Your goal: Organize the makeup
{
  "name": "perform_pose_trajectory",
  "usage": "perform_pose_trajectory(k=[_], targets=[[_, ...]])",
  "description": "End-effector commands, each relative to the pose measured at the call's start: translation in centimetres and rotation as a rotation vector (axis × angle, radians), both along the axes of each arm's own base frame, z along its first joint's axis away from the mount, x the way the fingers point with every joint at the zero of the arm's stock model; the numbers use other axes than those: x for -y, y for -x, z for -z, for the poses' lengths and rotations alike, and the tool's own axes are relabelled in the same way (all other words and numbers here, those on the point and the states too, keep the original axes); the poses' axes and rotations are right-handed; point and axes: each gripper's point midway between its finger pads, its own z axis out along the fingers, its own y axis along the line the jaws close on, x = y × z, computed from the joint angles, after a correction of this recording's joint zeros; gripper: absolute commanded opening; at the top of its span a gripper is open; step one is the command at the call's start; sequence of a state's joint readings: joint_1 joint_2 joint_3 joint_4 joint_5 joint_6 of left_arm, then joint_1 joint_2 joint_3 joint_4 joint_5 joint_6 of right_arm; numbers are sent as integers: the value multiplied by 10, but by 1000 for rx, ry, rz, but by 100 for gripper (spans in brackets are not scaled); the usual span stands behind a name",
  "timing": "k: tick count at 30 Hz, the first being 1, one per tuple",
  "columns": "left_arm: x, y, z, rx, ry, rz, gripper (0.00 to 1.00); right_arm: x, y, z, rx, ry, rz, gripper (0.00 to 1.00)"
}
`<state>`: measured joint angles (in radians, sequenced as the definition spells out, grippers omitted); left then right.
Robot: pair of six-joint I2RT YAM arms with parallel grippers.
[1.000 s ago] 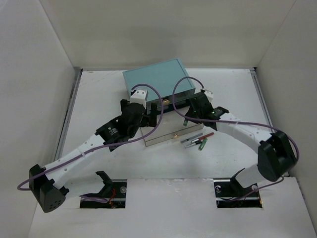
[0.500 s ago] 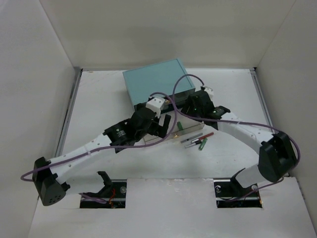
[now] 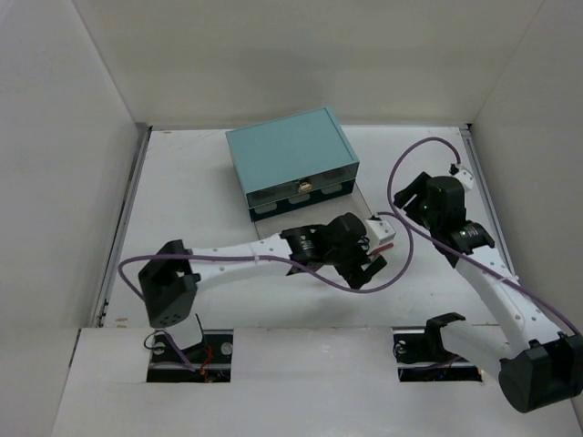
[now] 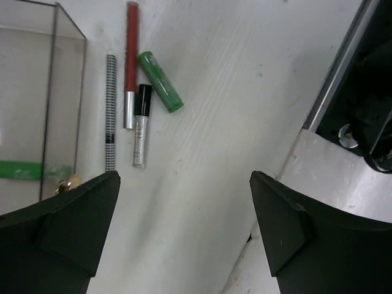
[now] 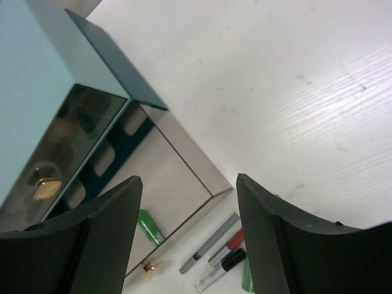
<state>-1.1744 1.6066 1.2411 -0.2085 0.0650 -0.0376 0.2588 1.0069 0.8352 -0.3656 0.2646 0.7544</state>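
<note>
Several makeup items lie together on the white table: a red pencil (image 4: 130, 55), a checkered grey pencil (image 4: 110, 110), a green-capped tube (image 4: 160, 81) and a black-capped clear tube (image 4: 141, 125). They also show in the right wrist view, the checkered pencil (image 5: 211, 244) nearest the drawer. Another green tube (image 5: 150, 226) lies inside the pulled-out clear drawer (image 5: 171, 165) of the teal box (image 3: 291, 159). My left gripper (image 4: 185, 177) is open and empty, hovering just near of the items (image 3: 364, 262). My right gripper (image 5: 188, 180) is open and empty, high above the drawer's right corner (image 3: 412, 193).
The drawer's gold pull (image 5: 147, 267) sticks out at its front. The upper drawer is closed, with its own gold pull (image 5: 46, 187). A raised ledge and the two dark arm mount slots (image 4: 367, 92) lie along the table's near edge. White walls enclose the table.
My left arm swung right from the drawer front to over the pencils. My right arm drew back up and right from the drawer. A green tube now lies in the drawer.
</note>
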Motion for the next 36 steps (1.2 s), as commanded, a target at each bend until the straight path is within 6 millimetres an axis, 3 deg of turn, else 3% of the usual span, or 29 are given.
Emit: perform_pose_trajectory(k=[1, 6, 13, 23, 34, 36], targets=[[20, -3, 13, -25, -16, 68, 85, 9, 8, 1, 5, 24, -2, 69], [33, -12, 44, -46, -101, 78, 75, 12, 12, 1, 12, 16, -6, 69], [23, -34, 80, -67, -183, 18, 65, 16, 16, 1, 26, 15, 2, 70], [27, -40, 101, -68, -224, 25, 43, 19, 20, 1, 40, 1, 15, 70], [14, -57, 125, -31, -310, -40, 41, 18, 28, 3, 50, -15, 4, 70], [15, -54, 129, -32, -319, -34, 35, 20, 30, 5, 49, -18, 11, 70]])
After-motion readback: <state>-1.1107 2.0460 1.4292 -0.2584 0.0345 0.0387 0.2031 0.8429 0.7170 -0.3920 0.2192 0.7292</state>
